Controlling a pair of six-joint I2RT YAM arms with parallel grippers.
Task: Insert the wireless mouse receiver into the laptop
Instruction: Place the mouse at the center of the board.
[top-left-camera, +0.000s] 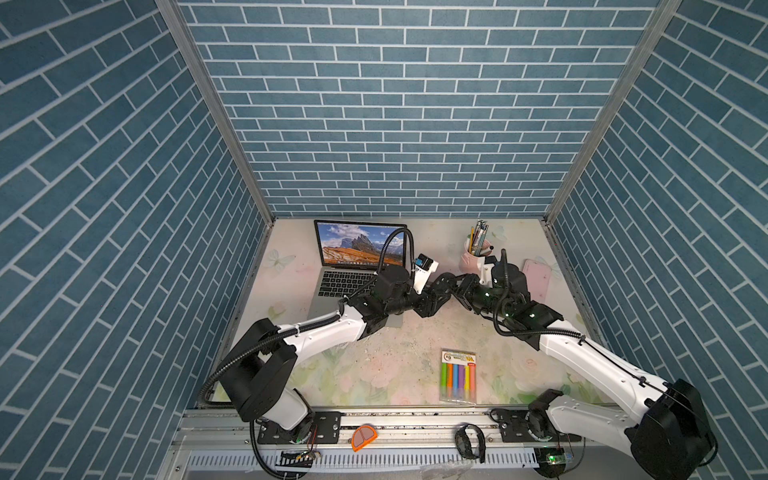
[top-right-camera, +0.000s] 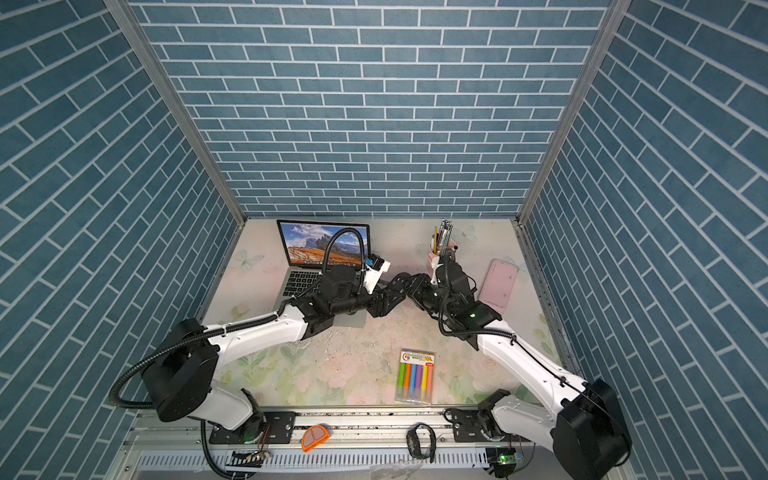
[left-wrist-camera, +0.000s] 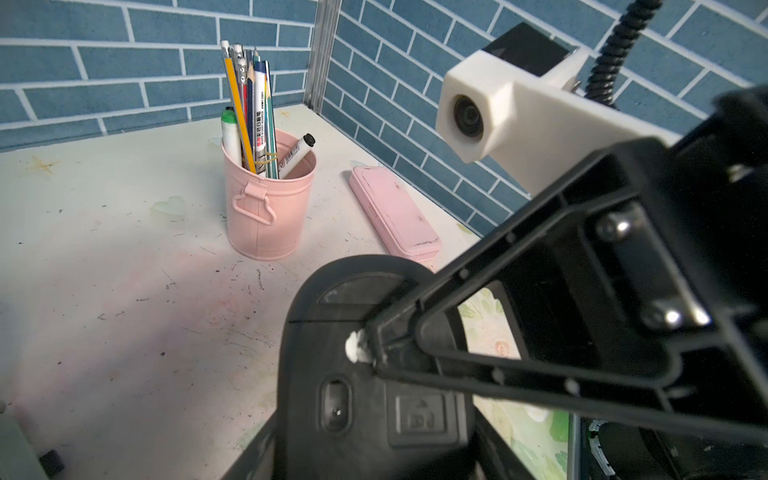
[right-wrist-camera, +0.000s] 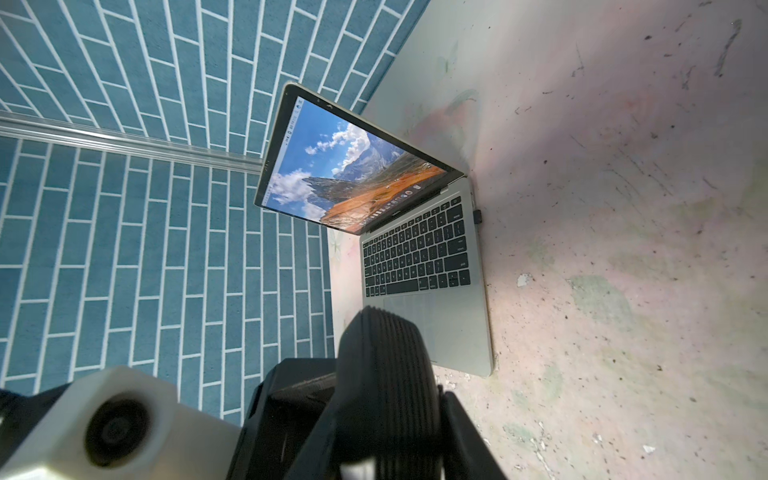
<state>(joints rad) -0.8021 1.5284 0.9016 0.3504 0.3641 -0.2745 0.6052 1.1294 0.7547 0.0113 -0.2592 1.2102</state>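
Receiver (right-wrist-camera: 478, 217) at laptop (right-wrist-camera: 424, 249) side edge: likely light, rigid, slippery (pinch dark cap); left gripper (left-wrist-camera: 374, 436) clamps mouse (left-wrist-camera: 320, 349), right gripper (top-left-camera: 451, 284) fingers unclear

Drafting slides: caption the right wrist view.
Open laptop on the table, dark stub-like receiver at its side edge, black mouse up close.

walls (top-left-camera: 395, 124): blue brick pattern | tabletop (top-left-camera: 374, 365): pale floral, scuffed | light: seemingly overhead

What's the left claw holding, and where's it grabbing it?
The black mouse, with its underside showing. The left claw pinches it by its two long sides.
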